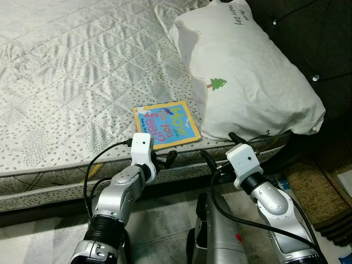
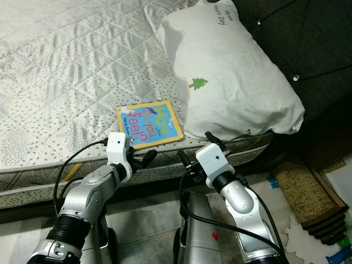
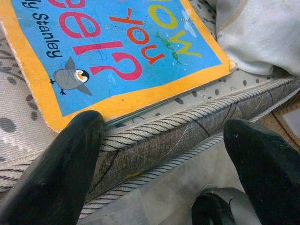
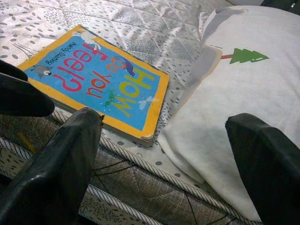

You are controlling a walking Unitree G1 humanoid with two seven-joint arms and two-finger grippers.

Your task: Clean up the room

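Observation:
A picture book (image 1: 165,125) with a blue cover and orange border lies flat on the mattress (image 1: 66,82), close to its near edge. Right beside it a big white pillow (image 1: 247,71) with a small green tree print rests on the bed. My left gripper (image 1: 165,159) hovers open at the mattress edge just below the book's near corner (image 3: 61,117), with nothing between its fingers (image 3: 51,178). A little to the right, my right gripper (image 1: 220,147) is open too, level with the bed edge below the pillow (image 4: 243,93), facing the book (image 4: 98,82).
A dark padded headboard (image 1: 324,44) rises behind the pillow on the right. On the floor to the right lies a brown mat (image 1: 311,190) with a few small items near it. Grey tiled floor (image 1: 165,209) runs along the piped mattress side (image 3: 187,136).

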